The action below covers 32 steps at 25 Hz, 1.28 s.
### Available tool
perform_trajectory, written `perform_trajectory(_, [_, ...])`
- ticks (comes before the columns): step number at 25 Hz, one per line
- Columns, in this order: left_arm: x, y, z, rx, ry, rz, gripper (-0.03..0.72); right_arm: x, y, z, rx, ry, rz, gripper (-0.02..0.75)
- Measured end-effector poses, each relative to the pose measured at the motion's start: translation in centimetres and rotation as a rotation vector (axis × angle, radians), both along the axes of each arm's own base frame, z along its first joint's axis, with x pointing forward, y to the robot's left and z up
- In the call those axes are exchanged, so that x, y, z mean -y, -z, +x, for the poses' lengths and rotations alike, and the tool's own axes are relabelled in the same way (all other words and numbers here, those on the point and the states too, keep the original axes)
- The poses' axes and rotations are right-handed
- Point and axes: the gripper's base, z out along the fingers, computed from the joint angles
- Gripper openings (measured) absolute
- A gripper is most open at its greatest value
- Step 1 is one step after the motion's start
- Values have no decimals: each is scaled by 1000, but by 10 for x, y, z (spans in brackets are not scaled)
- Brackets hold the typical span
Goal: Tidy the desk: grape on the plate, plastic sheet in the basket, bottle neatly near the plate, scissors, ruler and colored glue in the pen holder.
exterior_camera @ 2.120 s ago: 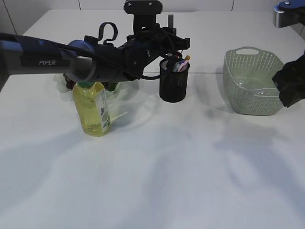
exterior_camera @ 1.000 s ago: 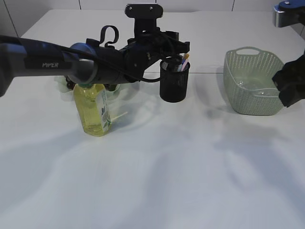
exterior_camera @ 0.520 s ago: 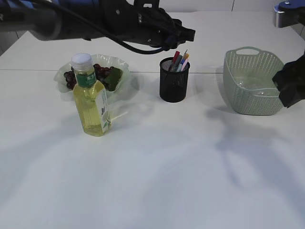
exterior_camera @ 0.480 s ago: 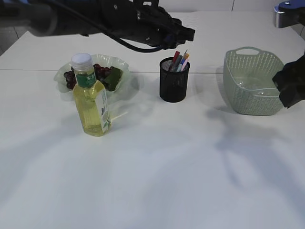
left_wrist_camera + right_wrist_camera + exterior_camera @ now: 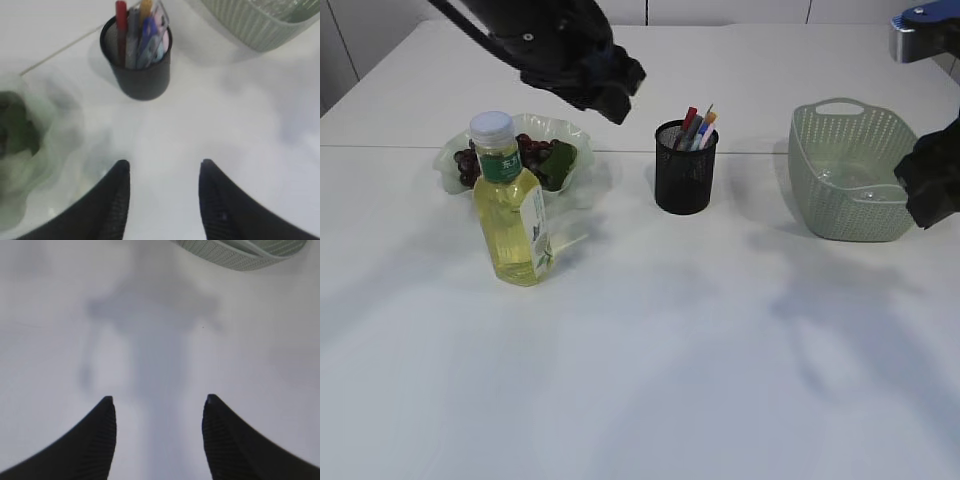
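Note:
The black mesh pen holder (image 5: 685,168) (image 5: 137,60) holds several coloured sticks, among them a red, an orange and a blue one; scissors, ruler and glue cannot be told apart. My left gripper (image 5: 628,92) (image 5: 164,165) hangs open and empty above the table, left of the holder. Beside the pale green plate (image 5: 455,160) (image 5: 35,155) of dark grapes (image 5: 532,150) stands the yellow bottle (image 5: 512,220), upright. The green basket (image 5: 850,200) (image 5: 255,27) has something clear and glossy inside it. Near the basket, my right gripper (image 5: 925,190) (image 5: 159,400) is open and empty.
White tabletop with a seam line running behind the holder. In the right wrist view the basket's rim (image 5: 235,252) shows at the top edge, with only bare table and the arm's shadow below.
My left arm has lifted off the pen holder and drawn back up and to the left, jaws wider apart. The holder's sticks and the plate now show unobstructed. The right arm has not moved.

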Motion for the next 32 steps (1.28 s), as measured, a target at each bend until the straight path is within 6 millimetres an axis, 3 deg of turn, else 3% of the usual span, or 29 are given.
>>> perform_trajectory(3, [-25, -5, 1, -78, -87, 29, 379, 0, 0, 0, 0, -5, -2, 438])
perform_trajectory(8, [-85, -15, 15, -159, -278, 37, 387, 7, -1, 3, 15, 24, 10, 438])
perform_trajectory(13, [-142, -34, 19, -171, -447, 13, 387, 41, -1, 9, 28, 154, 25, 438])
perform_trajectory(19, [-195, -62, 6, -135, -612, 16, 388, 73, -1, 10, 34, 283, 70, 438])
perform_trajectory(24, [-214, -82, -11, -86, -683, 117, 422, 70, -1, 10, 35, 299, 148, 442])
perform_trajectory(32, [-223, -123, -50, -9, -734, 82, 456, 65, -7, 5, 47, 297, 212, 451])
